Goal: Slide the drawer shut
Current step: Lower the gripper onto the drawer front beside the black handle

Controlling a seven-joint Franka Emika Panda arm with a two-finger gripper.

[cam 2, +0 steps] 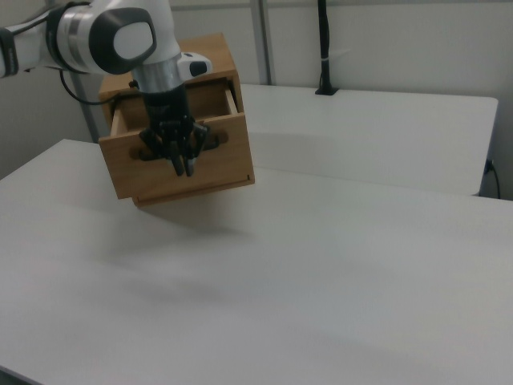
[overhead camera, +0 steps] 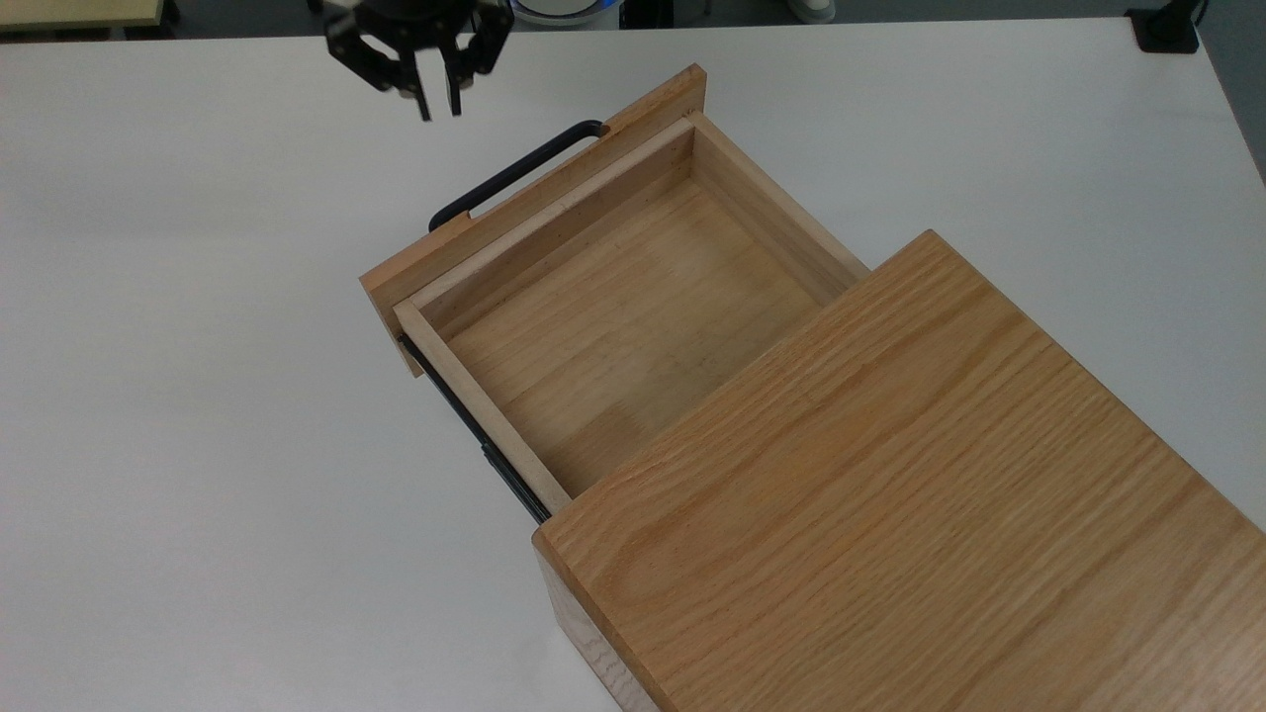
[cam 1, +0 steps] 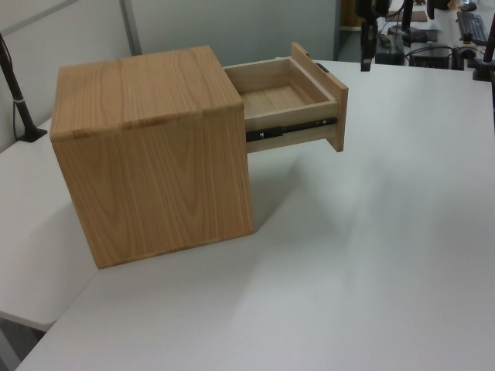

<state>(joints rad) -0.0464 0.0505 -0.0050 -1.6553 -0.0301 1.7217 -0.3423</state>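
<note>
While drawer sits pulled well out of cabinet on white worktop, gripper hangs apart from handle, fingers nearly together, pinching nothing. Tip imo: drop beside front panel, push flat along rails, no sideways shove.

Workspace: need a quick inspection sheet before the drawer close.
Surface: white table, bare around the box.
Job's things: shallow light-oak drawer pulled out of the larger oak cabinet box; drawer empty; black bar handle untouched.
Clutter: nothing seen.
Grippers: black two-finger gripper hovers beyond the handle, fingers nearly together, holding nothing.
Cables: dark cable behind the arm in the right view.
Surroundings: black post, grey partitions.
</note>
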